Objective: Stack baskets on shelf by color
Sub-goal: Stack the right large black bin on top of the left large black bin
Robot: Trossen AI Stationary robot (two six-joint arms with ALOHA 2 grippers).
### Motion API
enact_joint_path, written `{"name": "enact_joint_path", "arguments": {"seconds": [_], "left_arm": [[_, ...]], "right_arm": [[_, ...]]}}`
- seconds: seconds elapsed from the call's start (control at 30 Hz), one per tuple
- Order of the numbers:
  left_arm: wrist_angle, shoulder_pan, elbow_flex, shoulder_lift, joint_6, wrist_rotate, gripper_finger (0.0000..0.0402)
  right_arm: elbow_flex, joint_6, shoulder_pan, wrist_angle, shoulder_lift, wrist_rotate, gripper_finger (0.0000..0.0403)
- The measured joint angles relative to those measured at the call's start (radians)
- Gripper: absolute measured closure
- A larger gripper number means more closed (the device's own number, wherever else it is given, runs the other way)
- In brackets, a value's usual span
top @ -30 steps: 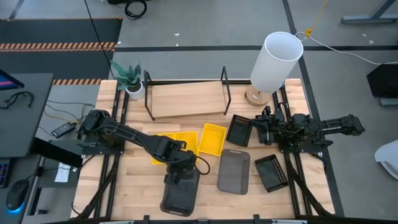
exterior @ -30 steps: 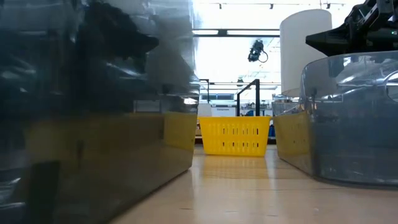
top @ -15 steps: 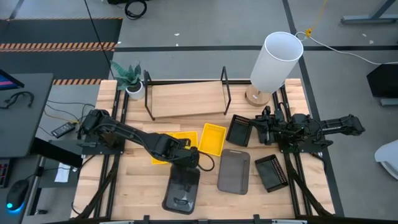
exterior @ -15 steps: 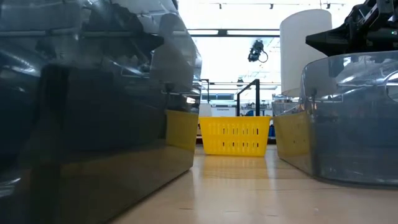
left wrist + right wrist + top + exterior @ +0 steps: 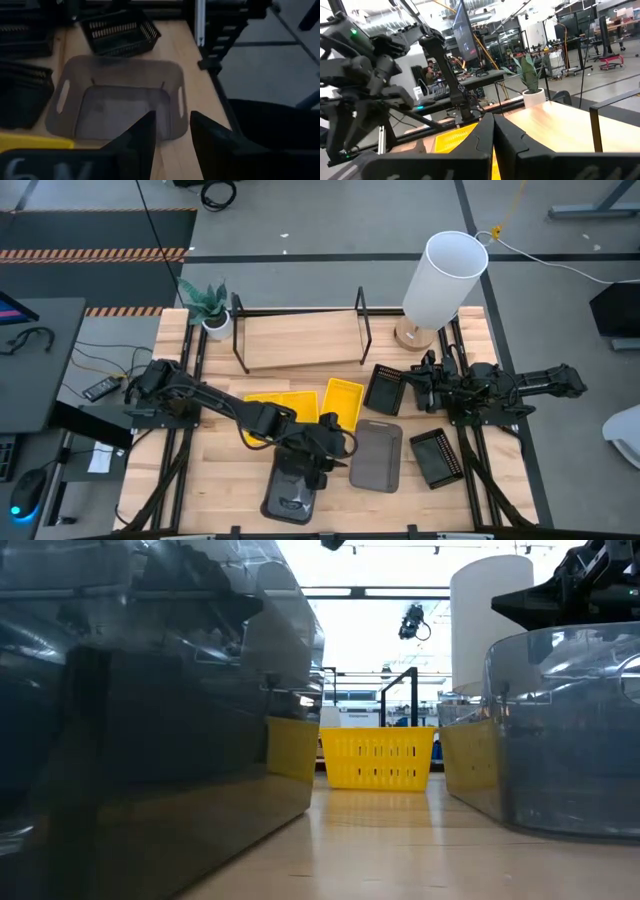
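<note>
Bright room, dim wrist.
Ceiling strips [image 5: 400, 590] are glaring behind the yellow basket [image 5: 378, 760]; nearer grey baskets [image 5: 160, 720] are blurring. My left wrist view is looking dark and murky, fingers [image 5: 137, 145] shadowed.

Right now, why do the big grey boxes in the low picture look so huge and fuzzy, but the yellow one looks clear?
In the low view the grey baskets sit right against the camera, so they fill the frame, out of focus, with ceiling lights glaring off their shiny walls; the yellow basket stands farther back, sharp, its holes plain. In the left wrist view the picture is dim; the grey basket there looks murky.
</note>
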Motion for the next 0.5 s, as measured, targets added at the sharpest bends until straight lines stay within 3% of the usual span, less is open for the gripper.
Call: {"name": "enact_joint_path", "arguments": {"seconds": [0.27, 0.5], "left_arm": [[-0.006, 0.017, 0.004, 0.012, -0.117, 0.053, 0.0285], [-0.137, 0.016, 0.129, 0.031, -0.115, 0.045, 0.0307]], "right_arm": [[0.000, 0.000, 0.000, 0.008, 0.007, 0.005, 0.0387], [0.000, 0.000, 0.000, 0.008, 0.007, 0.007, 0.0387]]}}
